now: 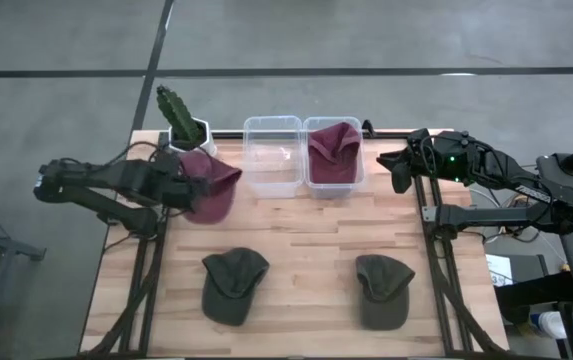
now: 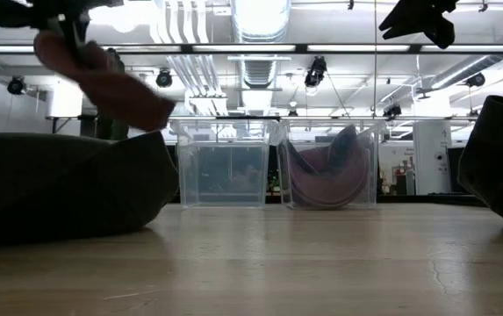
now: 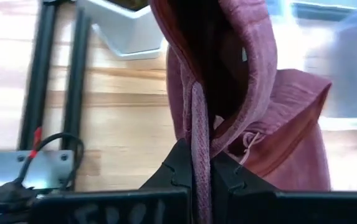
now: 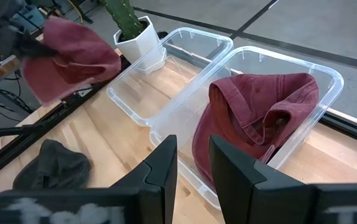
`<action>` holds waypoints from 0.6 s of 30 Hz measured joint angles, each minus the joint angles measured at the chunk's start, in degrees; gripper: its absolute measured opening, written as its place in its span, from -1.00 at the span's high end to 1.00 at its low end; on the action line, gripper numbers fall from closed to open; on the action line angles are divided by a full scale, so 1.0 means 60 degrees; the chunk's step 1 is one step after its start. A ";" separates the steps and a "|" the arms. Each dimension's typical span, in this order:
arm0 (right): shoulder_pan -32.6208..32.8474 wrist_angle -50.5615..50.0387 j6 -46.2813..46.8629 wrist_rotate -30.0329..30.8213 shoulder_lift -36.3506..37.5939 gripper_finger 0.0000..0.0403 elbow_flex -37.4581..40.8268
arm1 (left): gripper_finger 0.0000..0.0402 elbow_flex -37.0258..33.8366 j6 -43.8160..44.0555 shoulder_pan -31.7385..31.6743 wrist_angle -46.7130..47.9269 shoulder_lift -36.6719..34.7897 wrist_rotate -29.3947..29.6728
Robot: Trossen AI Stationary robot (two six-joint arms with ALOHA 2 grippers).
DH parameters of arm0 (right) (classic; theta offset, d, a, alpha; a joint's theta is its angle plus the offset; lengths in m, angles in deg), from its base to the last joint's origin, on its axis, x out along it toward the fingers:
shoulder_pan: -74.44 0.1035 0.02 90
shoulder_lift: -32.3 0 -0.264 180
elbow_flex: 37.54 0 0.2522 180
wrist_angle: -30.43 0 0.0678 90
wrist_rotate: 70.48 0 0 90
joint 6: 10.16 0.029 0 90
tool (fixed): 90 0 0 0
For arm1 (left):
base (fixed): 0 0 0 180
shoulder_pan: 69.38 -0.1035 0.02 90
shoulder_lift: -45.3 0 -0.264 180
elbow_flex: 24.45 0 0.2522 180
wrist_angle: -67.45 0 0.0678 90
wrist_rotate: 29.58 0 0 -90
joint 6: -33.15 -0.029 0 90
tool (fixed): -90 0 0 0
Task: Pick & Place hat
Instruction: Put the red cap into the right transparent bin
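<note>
My left pincer shows only its two dark fingertips above the picture's lower edge in my left wrist view, and the limp maroon fabric cap pinched there runs off the top. In the low view, a blurred dark green cap hides the table behind it, well below that pincer.

Wooden worktop; two clear bins side by side at 12 o'clock; potted cactus at 11; two dark green caps at 6.

place: lab/workshop | cues: exposed ceiling ducts, concrete floor
</note>
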 joint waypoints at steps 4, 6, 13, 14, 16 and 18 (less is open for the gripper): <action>0.0000 0.0000 0.0000 -0.0046 0.0000 0.56 0.0000 | 0.94 0.0888 -0.0600 0.0000 0.0007 0.0071 0.0033; 0.0000 0.0007 0.0000 -0.0187 -0.0007 0.56 0.0000 | 0.94 0.1266 -0.0863 0.0000 0.0010 0.0158 0.0231; 0.0004 0.0382 0.0366 -0.1055 -0.0151 0.56 0.0004 | 0.94 0.2029 -0.2434 0.0154 -0.1967 0.0536 0.1763; 0.0004 0.0564 0.0364 -0.1196 -0.0197 0.56 0.0004 | 0.94 0.2029 -0.2952 0.0157 -0.2578 0.0596 0.1898; 0.0000 0.1053 0.0185 -0.1522 -0.0306 0.56 0.0004 | 0.94 0.2018 -0.4017 0.0157 -0.3922 0.0751 0.2110; 0.0001 0.1614 -0.0083 -0.1787 -0.0432 0.56 0.0004 | 0.94 0.2004 -0.5096 0.0157 -0.5274 0.0943 0.2305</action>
